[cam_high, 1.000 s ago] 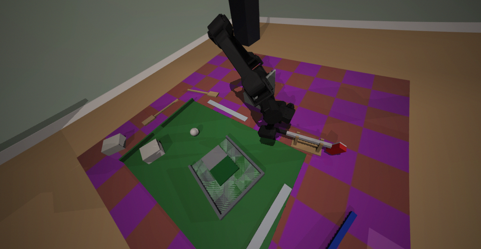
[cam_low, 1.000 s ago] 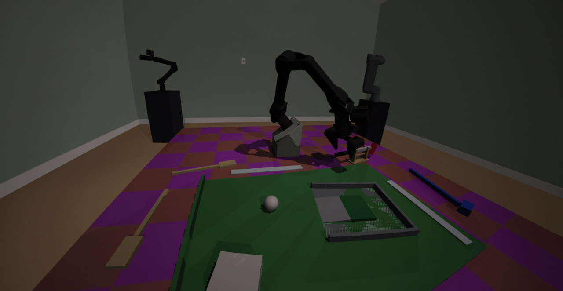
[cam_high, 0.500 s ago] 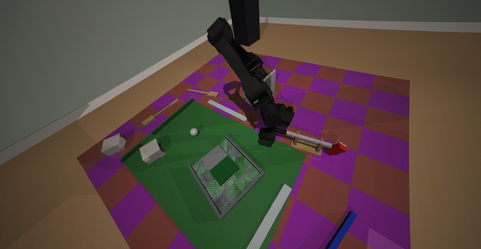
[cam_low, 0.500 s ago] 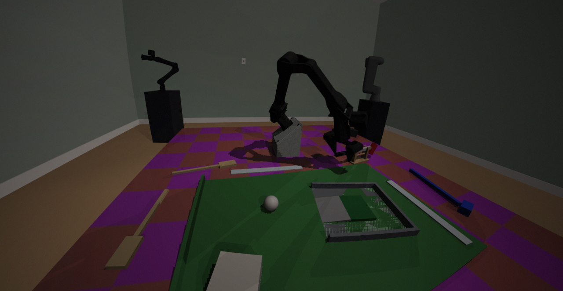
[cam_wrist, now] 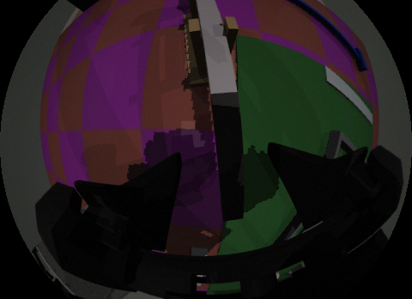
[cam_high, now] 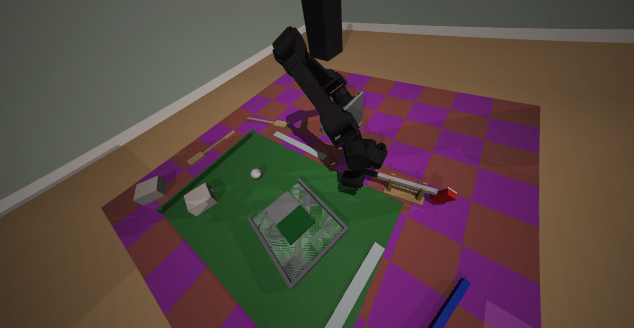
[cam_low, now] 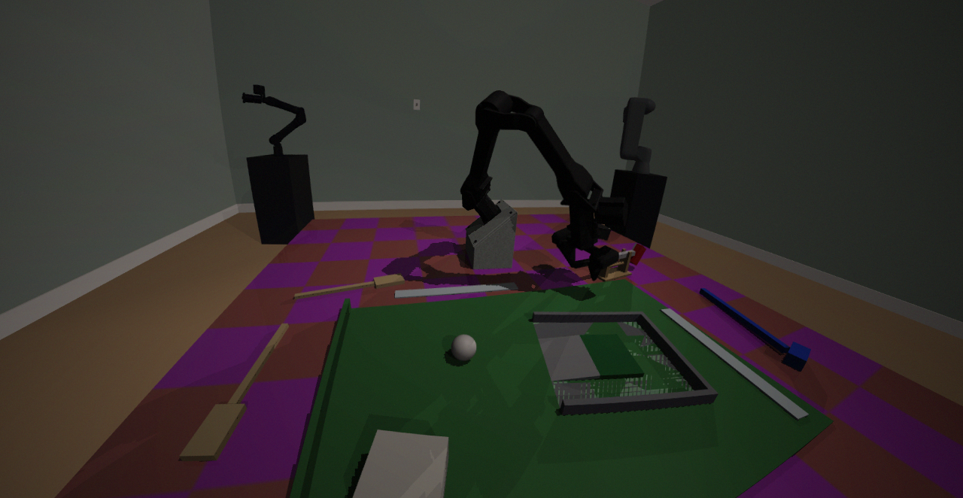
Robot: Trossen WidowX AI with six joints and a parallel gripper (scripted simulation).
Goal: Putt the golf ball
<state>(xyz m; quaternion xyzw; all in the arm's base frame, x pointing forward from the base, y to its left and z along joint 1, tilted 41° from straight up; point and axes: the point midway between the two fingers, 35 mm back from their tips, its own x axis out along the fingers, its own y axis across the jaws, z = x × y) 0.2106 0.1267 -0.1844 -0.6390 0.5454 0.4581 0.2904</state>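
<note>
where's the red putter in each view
Top: red putter right of centre, lying across a small wooden stand, red head at its far right end.
Exterior: mid-right, mostly hidden behind the arm; only a bit of red head shows.
Wrist: shaft runs down from top centre between the open pincer fingers.
Shared landmark: the wooden stand.
</note>
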